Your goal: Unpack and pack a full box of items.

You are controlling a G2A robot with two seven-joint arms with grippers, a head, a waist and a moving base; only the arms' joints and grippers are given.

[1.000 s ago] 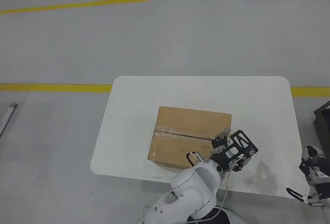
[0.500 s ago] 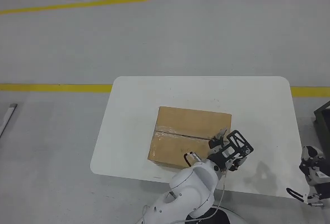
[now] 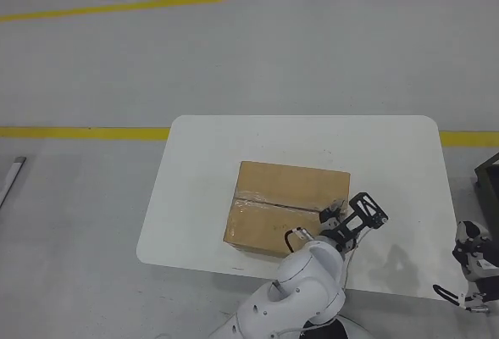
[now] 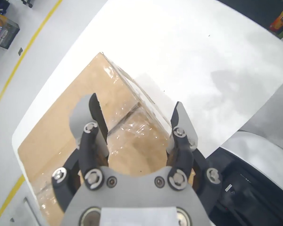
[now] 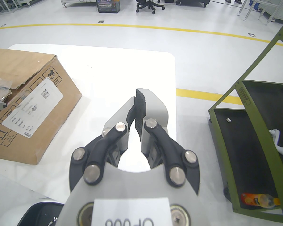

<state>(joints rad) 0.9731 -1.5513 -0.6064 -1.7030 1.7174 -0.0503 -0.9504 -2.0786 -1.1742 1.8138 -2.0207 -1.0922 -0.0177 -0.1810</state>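
Looking down: white table [image 3: 385, 144] with rounded corners is the biggest item. Cardboard box [image 3: 287, 203] sits flat on it, roughly mid-table and a bit toward the near edge. Its flaps are closed, with clear tape along the centre seam and down over the right end. A white label [image 5: 31, 112] is stuck on the box's right side face.

Green cart [image 3: 496, 169] with black shelves stands on the floor off the table's right end, apart from the table.

Left gripper [image 3: 351, 222] is at the middle of the box's right end, right where the taped seam ends. Its 2 fingers are spread wide. From the left wrist view, 1 finger is over the box top and the other is out past the right edge, over bare table. Can't tell if either pad touches the cardboard.

Right gripper [image 5: 139, 95] hangs by the table's right end, between box and cart, well apart from the box. Its 2 fingers are pressed together with nothing between them.

Orange bottle [image 5: 259, 199] lies on its side on the cart's lower shelf, and a small white part [image 5: 277, 141] rests on the shelf further in. Yellow floor line [image 3: 71, 133] runs behind the table.
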